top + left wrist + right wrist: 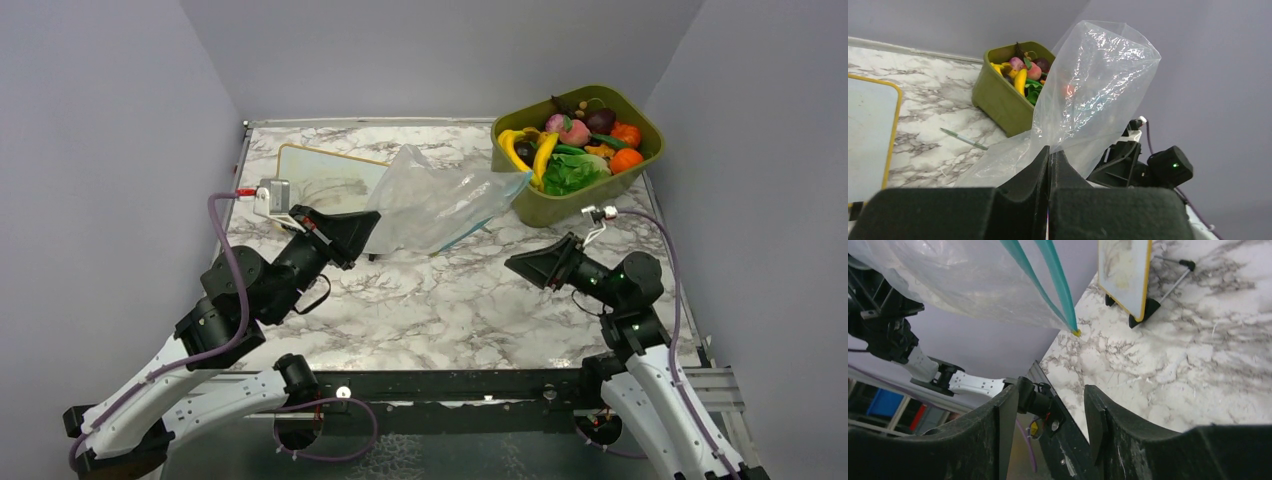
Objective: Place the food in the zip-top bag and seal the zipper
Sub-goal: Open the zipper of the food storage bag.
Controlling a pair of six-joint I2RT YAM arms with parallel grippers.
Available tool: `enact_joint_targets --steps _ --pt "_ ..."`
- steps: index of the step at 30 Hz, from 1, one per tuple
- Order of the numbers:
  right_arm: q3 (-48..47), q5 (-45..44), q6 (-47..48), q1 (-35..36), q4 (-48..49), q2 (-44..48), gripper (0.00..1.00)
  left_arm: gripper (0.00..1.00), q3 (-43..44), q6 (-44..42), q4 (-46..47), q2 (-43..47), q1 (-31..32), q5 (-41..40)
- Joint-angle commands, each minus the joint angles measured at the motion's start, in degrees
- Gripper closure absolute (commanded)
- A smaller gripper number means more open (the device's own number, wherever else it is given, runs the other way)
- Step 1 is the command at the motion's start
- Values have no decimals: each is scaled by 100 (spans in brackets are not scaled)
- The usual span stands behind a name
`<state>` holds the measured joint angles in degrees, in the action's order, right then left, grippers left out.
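The zip-top bag (440,205), limp and slippery, is held beside the tub (560,205) by the left pincer (1049,155), clamped on its closed end (the food (575,150) lies in the tub). The stiffer zipper (1048,280) is judged the better hold for the right pincer (1048,405), whose fingers are apart.

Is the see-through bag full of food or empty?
Empty. The clear zip-top bag shows nothing inside, and the toy food all sits in the olive-green tub. The left gripper pinches the bag's edge.
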<state>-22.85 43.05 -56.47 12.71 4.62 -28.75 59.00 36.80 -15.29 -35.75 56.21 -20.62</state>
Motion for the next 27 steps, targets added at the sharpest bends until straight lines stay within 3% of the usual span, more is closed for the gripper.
enact_joint_targets --steps 1,4,8,14,19,27 --pt "-11 549 758 8 1740 -429 48 100 150 806 -83 65 -22 208" --pt "123 283 1028 12 2219 -566 48 100 203 960 -23 44 -22 431" --pt "537 106 799 12 3549 -708 48 100 194 1143 -8 4 -22 586" --pt "350 -17 1208 12 3877 -1368 48 100 9 1328 327 57 -22 770" --pt "494 -161 1078 12 4951 -1947 48 100 53 1412 341 30 -22 853" --pt "262 593 1086 20 6069 -2656 47 100 -132 1610 548 -43 -22 1001"
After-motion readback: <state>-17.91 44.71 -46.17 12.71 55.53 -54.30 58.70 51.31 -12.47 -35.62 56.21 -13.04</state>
